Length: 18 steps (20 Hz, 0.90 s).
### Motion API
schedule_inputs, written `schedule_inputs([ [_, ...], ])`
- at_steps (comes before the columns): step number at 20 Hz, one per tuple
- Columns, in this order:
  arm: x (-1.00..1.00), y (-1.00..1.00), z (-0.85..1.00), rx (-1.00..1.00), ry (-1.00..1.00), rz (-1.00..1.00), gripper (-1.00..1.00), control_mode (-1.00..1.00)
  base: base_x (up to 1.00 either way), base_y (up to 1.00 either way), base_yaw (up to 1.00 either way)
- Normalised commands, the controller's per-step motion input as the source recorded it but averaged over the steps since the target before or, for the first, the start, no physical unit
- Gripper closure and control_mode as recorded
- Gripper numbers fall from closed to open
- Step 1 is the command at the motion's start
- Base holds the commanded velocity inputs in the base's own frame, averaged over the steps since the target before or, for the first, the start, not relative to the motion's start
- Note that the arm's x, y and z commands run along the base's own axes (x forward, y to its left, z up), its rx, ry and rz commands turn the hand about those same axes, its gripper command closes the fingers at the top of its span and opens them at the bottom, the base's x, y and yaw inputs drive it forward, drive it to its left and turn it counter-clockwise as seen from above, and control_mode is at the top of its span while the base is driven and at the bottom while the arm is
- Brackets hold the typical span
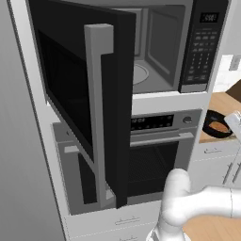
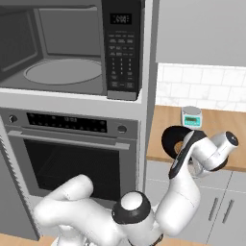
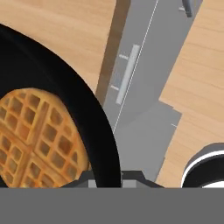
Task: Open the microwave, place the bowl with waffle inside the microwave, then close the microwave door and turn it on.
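The microwave stands open, its grey interior and round turntable bare, the keypad to the right. The microwave door is swung far out to the left with its long grey handle facing me. The black bowl is held tilted up at the near edge of the wooden counter, right of the oven, holding the waffle. My gripper straddles the bowl's near rim, one finger inside and one outside, shut on it. The hand reaches in from the right.
The oven with its horizontal handle sits directly under the microwave. A small grey scale stands on the counter behind the bowl. Grey cabinet drawers lie below the counter edge. The open door juts into the space on the left.
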Motion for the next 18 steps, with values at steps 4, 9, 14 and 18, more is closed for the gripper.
schedule_inputs([
  [4, -1.00, 0.00, 0.54, 0.00, -0.04, 0.00, 1.00, -1.00, 0.00, 0.00, 0.00],
  [9, -1.00, 0.00, 0.56, 0.00, -0.01, 0.00, 1.00, -1.00, 0.00, 0.00, 0.00],
  [14, -1.00, 0.16, 0.52, -0.04, -0.10, 0.10, 1.00, -1.00, 0.00, 0.00, 0.00],
  [18, -1.00, 0.42, 0.66, 0.00, -0.36, 0.09, 1.00, -1.00, 0.00, 0.00, 0.00],
])
